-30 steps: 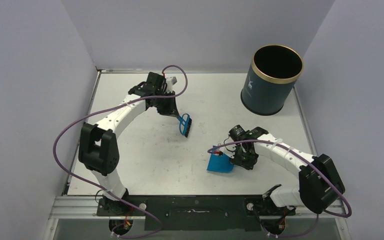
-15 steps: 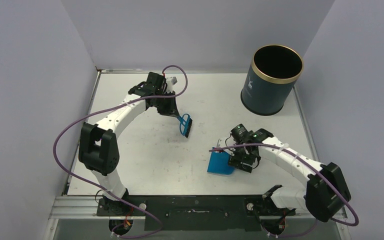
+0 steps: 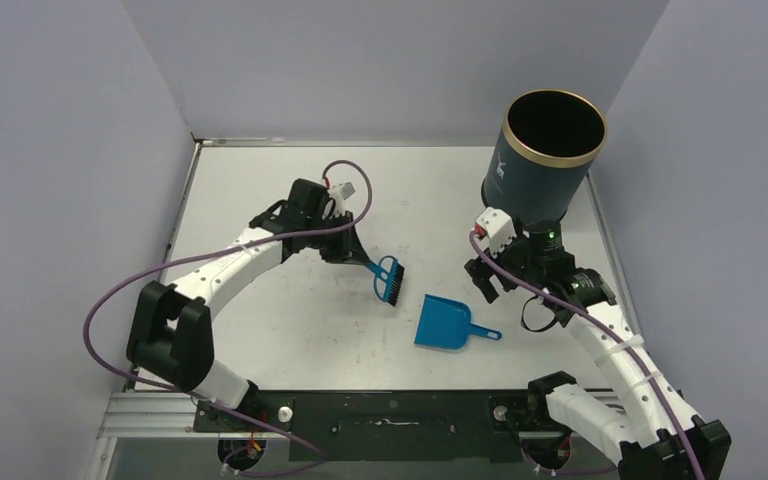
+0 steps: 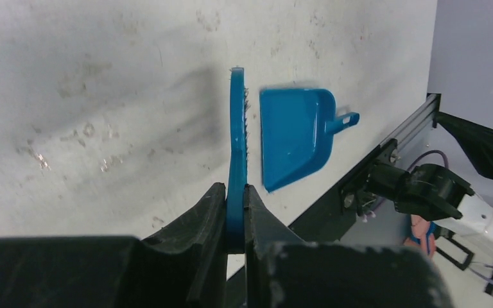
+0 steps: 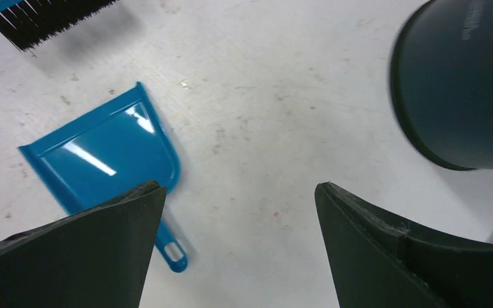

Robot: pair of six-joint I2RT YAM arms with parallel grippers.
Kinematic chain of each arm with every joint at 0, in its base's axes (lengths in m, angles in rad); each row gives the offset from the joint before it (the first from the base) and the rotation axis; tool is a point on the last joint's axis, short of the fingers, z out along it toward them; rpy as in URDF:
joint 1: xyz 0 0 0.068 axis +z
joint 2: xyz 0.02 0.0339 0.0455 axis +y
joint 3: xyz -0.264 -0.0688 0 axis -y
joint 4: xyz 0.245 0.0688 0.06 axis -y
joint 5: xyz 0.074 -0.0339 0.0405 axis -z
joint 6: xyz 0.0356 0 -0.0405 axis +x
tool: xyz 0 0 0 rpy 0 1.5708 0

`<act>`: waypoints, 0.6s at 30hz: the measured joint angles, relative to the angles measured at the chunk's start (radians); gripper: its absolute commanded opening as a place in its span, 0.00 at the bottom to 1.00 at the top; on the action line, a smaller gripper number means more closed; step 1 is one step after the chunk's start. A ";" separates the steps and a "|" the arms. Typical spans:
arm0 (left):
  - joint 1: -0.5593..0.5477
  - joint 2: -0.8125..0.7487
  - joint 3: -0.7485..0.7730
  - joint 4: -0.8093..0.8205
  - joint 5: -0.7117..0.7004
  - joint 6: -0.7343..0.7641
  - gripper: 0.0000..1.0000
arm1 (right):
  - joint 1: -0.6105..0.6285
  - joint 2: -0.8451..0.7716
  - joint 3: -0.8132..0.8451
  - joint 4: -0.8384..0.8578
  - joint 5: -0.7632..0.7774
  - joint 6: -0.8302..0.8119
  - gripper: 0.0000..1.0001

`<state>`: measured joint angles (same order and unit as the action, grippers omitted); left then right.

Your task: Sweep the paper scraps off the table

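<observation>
Left gripper (image 4: 234,215) closed on small blue plastic hand brush (image 4: 236,128), bristles just beside mouth of flat blue plastic dustpan (image 4: 295,138); handle pointed toward side of right gripper (image 5: 237,187), held wide.

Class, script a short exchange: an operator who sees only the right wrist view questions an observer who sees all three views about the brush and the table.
Operator: I see only the bristles and part of the head of the small blue hand brush. What holds it?
Observer: The left gripper is shut on its handle.
Operator: Any paper scraps on the off-white table?
Observer: None show anywhere on it in the top view.
</observation>
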<state>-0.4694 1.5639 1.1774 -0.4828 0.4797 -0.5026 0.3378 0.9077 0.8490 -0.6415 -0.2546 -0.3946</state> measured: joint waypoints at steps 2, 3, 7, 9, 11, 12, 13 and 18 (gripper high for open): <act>0.005 -0.067 -0.092 0.036 0.007 -0.048 0.00 | -0.030 0.029 -0.025 0.025 -0.089 0.023 0.90; 0.007 -0.099 -0.132 0.052 0.014 -0.072 0.00 | -0.043 0.053 -0.035 0.035 -0.129 0.031 0.90; 0.014 -0.203 -0.281 0.172 0.063 -0.173 0.00 | -0.089 0.125 -0.062 0.058 -0.238 0.040 0.90; 0.015 -0.243 -0.365 0.256 0.087 -0.231 0.00 | -0.099 0.127 -0.071 0.064 -0.270 0.040 0.90; 0.014 -0.268 -0.431 0.307 0.099 -0.277 0.00 | -0.103 0.121 -0.072 0.068 -0.296 0.040 0.90; 0.014 -0.276 -0.459 0.324 0.100 -0.293 0.00 | -0.103 0.113 -0.074 0.071 -0.305 0.040 0.90; 0.014 -0.280 -0.481 0.333 0.099 -0.306 0.00 | -0.104 0.105 -0.077 0.073 -0.314 0.039 0.90; 0.013 -0.280 -0.531 0.332 0.079 -0.325 0.04 | -0.108 0.087 -0.078 0.083 -0.341 0.038 0.90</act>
<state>-0.4568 1.2835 0.6460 -0.1513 0.5583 -0.8276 0.2295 0.9947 0.7712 -0.5583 -0.5953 -0.3569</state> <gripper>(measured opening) 0.088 0.898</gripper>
